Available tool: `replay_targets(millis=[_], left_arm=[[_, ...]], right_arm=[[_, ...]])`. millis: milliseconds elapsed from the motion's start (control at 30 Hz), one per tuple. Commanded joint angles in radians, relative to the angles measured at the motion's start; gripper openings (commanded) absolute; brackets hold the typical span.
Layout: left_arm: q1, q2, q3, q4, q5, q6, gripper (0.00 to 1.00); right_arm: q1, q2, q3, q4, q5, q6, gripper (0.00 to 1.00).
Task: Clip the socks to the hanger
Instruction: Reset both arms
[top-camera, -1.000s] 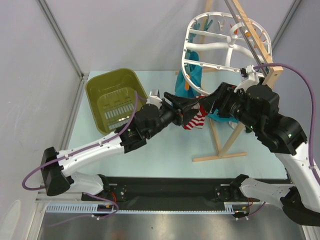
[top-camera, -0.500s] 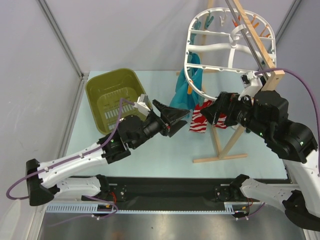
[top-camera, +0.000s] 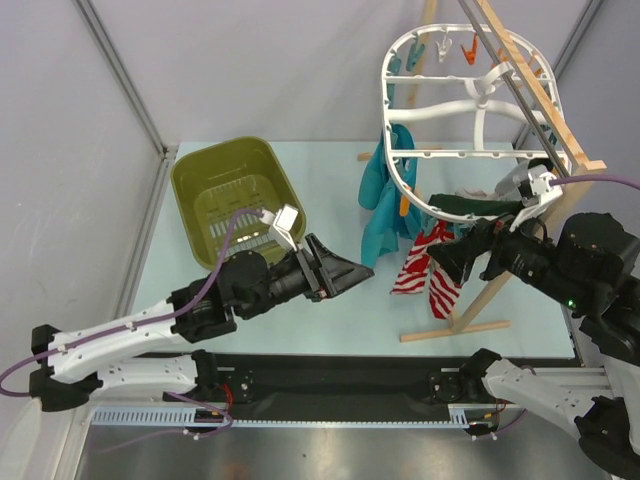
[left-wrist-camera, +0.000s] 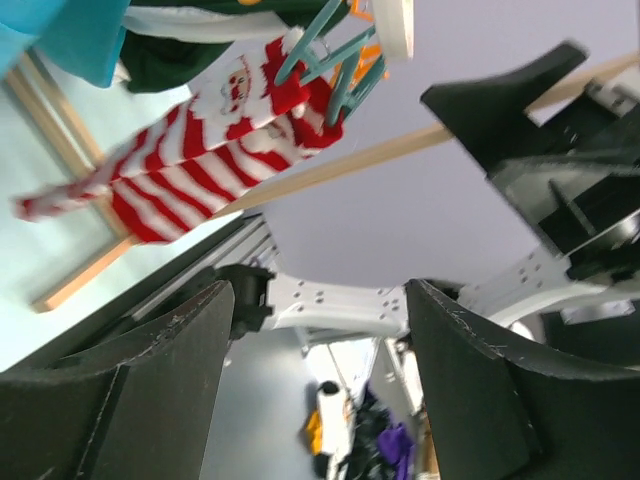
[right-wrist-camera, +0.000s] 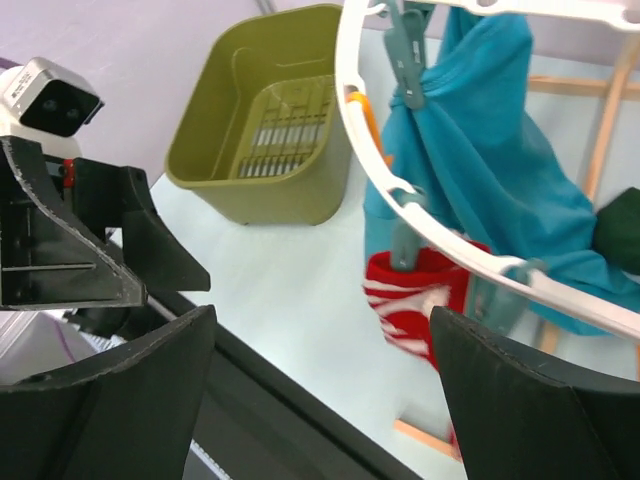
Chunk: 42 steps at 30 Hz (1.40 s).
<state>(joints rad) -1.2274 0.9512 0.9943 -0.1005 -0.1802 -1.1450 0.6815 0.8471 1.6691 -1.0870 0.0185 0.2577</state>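
Note:
The white oval hanger (top-camera: 397, 160) hangs from the wooden stand at the right. A red and white striped sock (top-camera: 414, 266) hangs from a teal clip on its near rim, with a second reddish sock (top-camera: 441, 291) beside it. My left gripper (top-camera: 352, 272) is open and empty, left of the socks and apart from them. My right gripper (top-camera: 452, 262) is open and empty, just right of them. The left wrist view shows the sock (left-wrist-camera: 210, 150) under the clip (left-wrist-camera: 322, 48). The right wrist view shows a sock (right-wrist-camera: 415, 295) under the rim (right-wrist-camera: 362, 160).
An olive-green basket (top-camera: 232, 195) stands at the back left; it also shows in the right wrist view (right-wrist-camera: 270, 120). Teal cloths (top-camera: 385, 200) and a dark green cloth (top-camera: 470, 207) hang on the hanger. The stand's wooden foot (top-camera: 455, 328) lies on the table near the front.
Both grippers have let go of the sock and drawn back, the left toward the near left, the right to the right. The sock now hangs from the hanger, which has swung right.

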Motion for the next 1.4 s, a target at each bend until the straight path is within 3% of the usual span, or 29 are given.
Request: replay_targets(millis=[0,133,500,600,667,767,900,1033,1167,1267,1367], left_arm=[[-0.023,-0.055,0.023,-0.050,-0.011,0.102,0.75],[-0.032,-0.123,-0.043,-0.010,-0.022,0.105,0.73],[-0.034,-0.304,-0.134,-0.011,0.036,0.225,0.74],[-0.034,-0.397,-0.167,-0.050,-0.002,0.238,0.75],[-0.034,-0.481,-0.207,-0.076,-0.042,0.234,0.75],[-0.034,-0.557,-0.253,-0.125,-0.093,0.222,0.75],[-0.034,-0.650,-0.296,-0.183,-0.145,0.203,0.76],[-0.034,-0.700,-0.345,-0.208,-0.182,0.197,0.78],[-0.032,-0.716,-0.374,-0.229,-0.206,0.205,0.78],[-0.034,-0.753,-0.414,-0.234,-0.231,0.192,0.78],[-0.034,-0.787,-0.451,-0.235,-0.243,0.179,0.79]], right_arm=[[0.000,0.010,-0.012,0.042,-0.106,-0.034,0.92],[0.000,0.010,-0.101,0.143,-0.351,-0.012,0.92],[0.000,0.015,-0.109,0.245,-0.721,-0.120,0.98],[0.001,0.026,-0.104,0.263,-0.851,-0.074,1.00],[0.010,-0.024,-0.140,0.361,-0.897,0.022,1.00],[0.018,-0.094,-0.219,0.461,-0.835,0.093,1.00],[0.020,-0.128,-0.279,0.418,-0.717,0.132,1.00],[0.035,-0.149,-0.388,0.362,-0.504,0.114,1.00],[0.096,-0.174,-0.497,0.401,-0.365,0.112,1.00],[0.243,-0.129,-0.523,0.377,-0.191,0.101,1.00],[0.505,-0.117,-0.555,0.381,0.151,0.112,1.00]])
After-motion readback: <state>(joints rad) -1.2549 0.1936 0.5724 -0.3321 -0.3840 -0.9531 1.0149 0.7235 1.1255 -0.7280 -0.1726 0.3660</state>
